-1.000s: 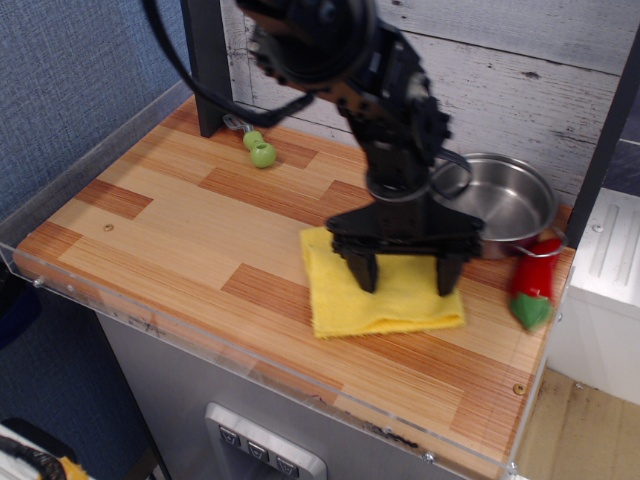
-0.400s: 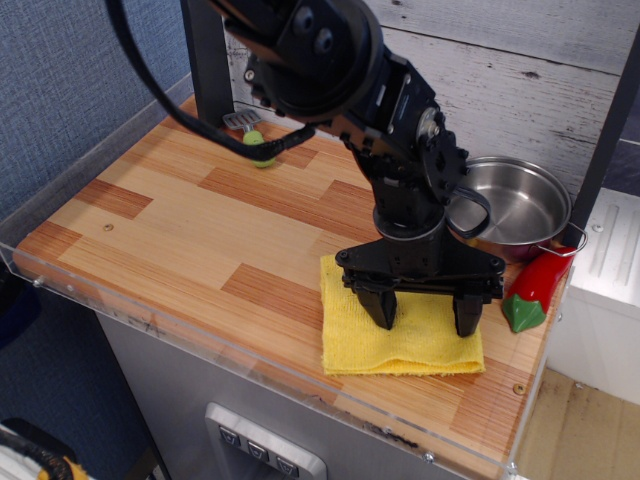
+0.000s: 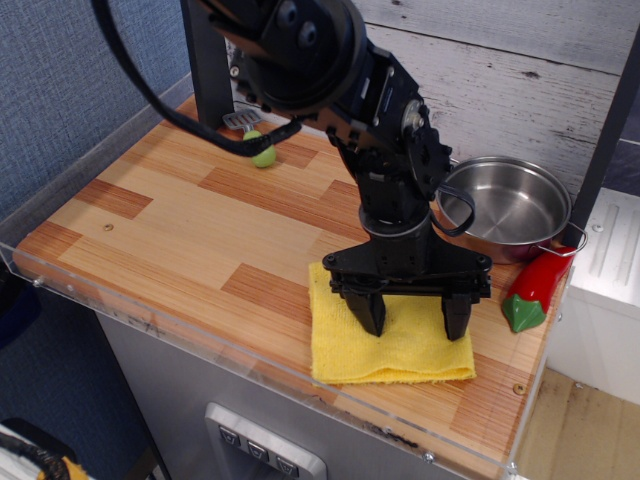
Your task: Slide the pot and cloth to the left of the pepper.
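Observation:
The yellow cloth [image 3: 395, 350] lies flat near the front right of the wooden table. My gripper [image 3: 412, 318] is open, its two black fingers pointing down with the tips on or just above the cloth. The shiny steel pot [image 3: 505, 205] stands behind and to the right of the cloth, off it, partly hidden by my arm. The red chili pepper [image 3: 534, 287] with its green stem cap lies at the right edge, just in front of the pot and right of the cloth.
A small spatula with a green handle lies at the back left by a black post [image 3: 208, 60]. A clear plastic rim [image 3: 250, 365] borders the table's front edge. A white wooden wall stands behind.
The cloth slid right and toward the front edge with my gripper, then came back slightly left. The pot and pepper stayed near the right edge.

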`<state>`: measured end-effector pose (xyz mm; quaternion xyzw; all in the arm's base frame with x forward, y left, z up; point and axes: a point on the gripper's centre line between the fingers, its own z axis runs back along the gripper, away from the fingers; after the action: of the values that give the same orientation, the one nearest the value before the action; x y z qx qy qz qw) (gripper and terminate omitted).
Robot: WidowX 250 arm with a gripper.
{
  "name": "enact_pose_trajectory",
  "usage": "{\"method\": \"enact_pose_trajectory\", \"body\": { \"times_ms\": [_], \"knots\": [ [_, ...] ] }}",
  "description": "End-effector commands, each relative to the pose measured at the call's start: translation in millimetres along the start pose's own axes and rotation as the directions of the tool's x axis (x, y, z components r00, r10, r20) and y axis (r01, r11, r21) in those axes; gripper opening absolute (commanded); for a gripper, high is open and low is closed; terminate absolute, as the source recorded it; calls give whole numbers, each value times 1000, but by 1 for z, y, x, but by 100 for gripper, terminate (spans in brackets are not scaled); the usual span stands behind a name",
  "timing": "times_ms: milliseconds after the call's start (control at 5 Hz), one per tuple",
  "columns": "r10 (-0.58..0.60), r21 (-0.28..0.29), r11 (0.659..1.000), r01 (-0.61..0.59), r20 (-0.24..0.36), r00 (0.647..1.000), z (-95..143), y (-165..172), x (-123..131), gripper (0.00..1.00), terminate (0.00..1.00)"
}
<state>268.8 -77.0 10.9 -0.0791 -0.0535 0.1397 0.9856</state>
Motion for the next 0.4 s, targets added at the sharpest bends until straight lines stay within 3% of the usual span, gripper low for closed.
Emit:
{"method": "enact_pose_trajectory", "body": {
  "times_ms": [0,200],
  "knots": [
    [94,-22,995,-93,53,994,36,2,17,100,0],
    [166,-82,984,-159,91,982,62,-2,29,100,0]
  ]
}}
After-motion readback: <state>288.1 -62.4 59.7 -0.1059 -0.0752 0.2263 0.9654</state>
